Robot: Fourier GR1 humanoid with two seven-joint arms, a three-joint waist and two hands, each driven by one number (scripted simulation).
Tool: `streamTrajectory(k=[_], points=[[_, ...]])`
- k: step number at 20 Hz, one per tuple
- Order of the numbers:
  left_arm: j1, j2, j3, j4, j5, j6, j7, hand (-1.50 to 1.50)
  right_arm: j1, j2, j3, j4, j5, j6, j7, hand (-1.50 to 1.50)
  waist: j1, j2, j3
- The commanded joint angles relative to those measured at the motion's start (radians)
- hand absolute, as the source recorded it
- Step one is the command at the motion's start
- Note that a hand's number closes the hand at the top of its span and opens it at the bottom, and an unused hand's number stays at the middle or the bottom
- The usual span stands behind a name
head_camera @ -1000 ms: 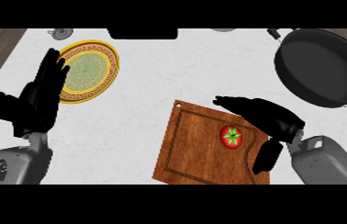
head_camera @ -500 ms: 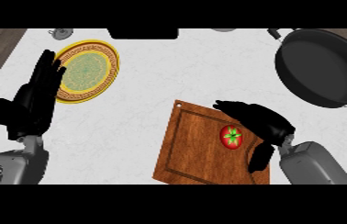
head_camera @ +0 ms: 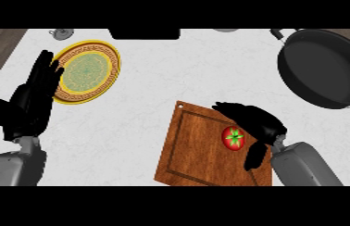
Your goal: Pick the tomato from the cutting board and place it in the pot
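Kitchen counter, pot (head_camera: 320, 67), cutting board (head_camera: 198, 146), plate (head_camera: 86, 72)

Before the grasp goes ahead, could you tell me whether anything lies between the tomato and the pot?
Nothing visible does. The tomato sits on the cutting board beside the right hand; bare counter separates the board from the pot at upper right.

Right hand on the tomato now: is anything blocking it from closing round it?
Probably not. The right hand arches over the tomato on the cutting board, fingers above it, thumb below, and nothing else lies on the board beside it. Whether it touches yet is unclear.
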State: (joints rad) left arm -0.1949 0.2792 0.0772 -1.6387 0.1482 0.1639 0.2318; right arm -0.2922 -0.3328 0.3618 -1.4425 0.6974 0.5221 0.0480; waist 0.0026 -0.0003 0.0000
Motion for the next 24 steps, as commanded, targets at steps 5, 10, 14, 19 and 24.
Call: streamTrajectory(k=[5, 10, 14, 19, 24], points=[[-0.081, -0.012, 0.024, 0.057, -0.02, 0.003, 0.003, 0.0, -0.023, -0.033, 0.068, 0.132, 0.14, -0.102, -0.246, 1.5, 0.002, 0.003, 0.001], [-0.018, -0.014, 0.036, -0.039, -0.022, -0.027, 0.065, 0.0, 0.022, 0.0, 0.008, 0.051, 0.156, -0.048, -0.242, 1.5, -0.002, 0.0, 0.0], [-0.044, -0.037, 0.033, -0.044, -0.043, -0.004, 0.075, 0.0, -0.004, 0.011, -0.004, 0.175, 0.208, -0.103, -0.327, 1.5, -0.001, 0.0, 0.0], [-0.006, -0.038, 0.05, -0.006, -0.048, -0.033, 0.003, 0.0, 0.201, -0.005, 0.051, -0.138, 0.22, -0.072, -0.271, 1.5, -0.014, -0.003, 0.0], [0.009, -0.051, 0.05, -0.007, -0.043, -0.031, 0.017, 0.0, 0.468, -0.169, 0.05, -0.429, 0.23, -0.101, -0.317, 1.5, -0.03, -0.006, -0.001]])
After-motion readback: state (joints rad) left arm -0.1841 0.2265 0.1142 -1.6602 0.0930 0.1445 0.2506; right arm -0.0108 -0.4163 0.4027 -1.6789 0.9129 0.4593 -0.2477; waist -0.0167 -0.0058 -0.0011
